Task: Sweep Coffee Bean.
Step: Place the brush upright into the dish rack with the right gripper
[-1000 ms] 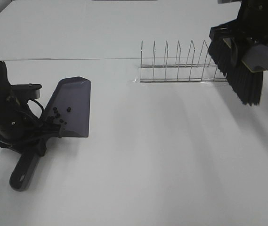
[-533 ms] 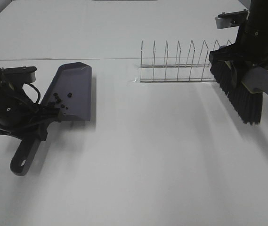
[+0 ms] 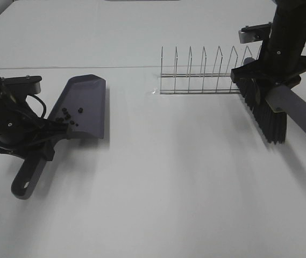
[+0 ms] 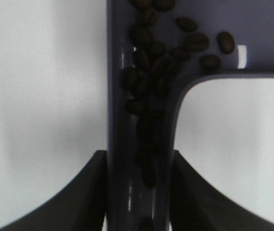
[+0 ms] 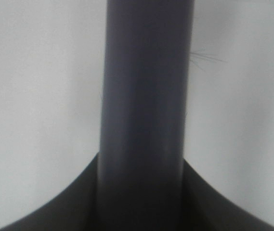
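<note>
Handle of dustpan (image 3: 85,102) locked in left claw (image 4: 139,192), near bench (image 3: 169,188) left edge; coffee beans (image 4: 144,62) heaped in pan by handle. Near right edge, right claw (image 5: 141,192) grips brush (image 3: 268,118), beside wire rack (image 3: 204,91).

both arms are finished in matte black. on the left arm (image 3: 2,121), whose upper housing is rounded, a thin black cable (image 3: 41,107) is looped out beside the wrist, and a dark box-shaped bracket (image 3: 26,82) is mounted above it. a matching dark bracket (image 3: 254,33) is fitted to the right arm (image 3: 290,37). the left fingers (image 4: 74,197) and right fingers (image 5: 50,202) are seen as dark, smooth, curved shapes.
</note>
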`<state>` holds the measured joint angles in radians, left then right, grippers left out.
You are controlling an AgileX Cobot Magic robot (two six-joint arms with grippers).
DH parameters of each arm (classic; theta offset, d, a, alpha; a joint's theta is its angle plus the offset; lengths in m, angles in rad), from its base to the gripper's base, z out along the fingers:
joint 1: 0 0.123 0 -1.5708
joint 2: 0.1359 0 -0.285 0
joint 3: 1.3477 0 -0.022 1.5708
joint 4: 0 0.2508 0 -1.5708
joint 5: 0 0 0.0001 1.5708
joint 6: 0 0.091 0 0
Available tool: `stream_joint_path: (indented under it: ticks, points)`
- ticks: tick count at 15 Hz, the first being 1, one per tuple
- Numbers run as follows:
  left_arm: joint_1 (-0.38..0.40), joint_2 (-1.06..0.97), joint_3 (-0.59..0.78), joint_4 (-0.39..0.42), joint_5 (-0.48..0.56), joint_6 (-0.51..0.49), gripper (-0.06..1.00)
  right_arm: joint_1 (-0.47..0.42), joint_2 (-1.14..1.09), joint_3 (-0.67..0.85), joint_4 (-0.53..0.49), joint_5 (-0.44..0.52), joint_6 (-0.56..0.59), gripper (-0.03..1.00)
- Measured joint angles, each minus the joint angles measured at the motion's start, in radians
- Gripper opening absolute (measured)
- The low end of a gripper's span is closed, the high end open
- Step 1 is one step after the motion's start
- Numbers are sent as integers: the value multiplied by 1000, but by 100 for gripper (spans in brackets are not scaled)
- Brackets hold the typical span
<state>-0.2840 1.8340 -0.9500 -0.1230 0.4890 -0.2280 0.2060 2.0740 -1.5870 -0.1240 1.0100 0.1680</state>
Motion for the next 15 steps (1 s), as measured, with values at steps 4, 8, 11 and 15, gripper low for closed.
stream_joint_path:
  ticks: [4,8,11,15]
  points:
    - [0,0,0,-4,0,0,35,0,67,-85,-1,8,1,34]
    - [0,0,0,-6,-2,0,35,-42,69,-107,14,9,14,34]
    - [-2,-2,0,-8,-19,3,35,-51,69,-108,61,4,-20,34]
    - [-2,-3,0,-17,-19,3,35,-51,87,-111,70,7,-33,34]
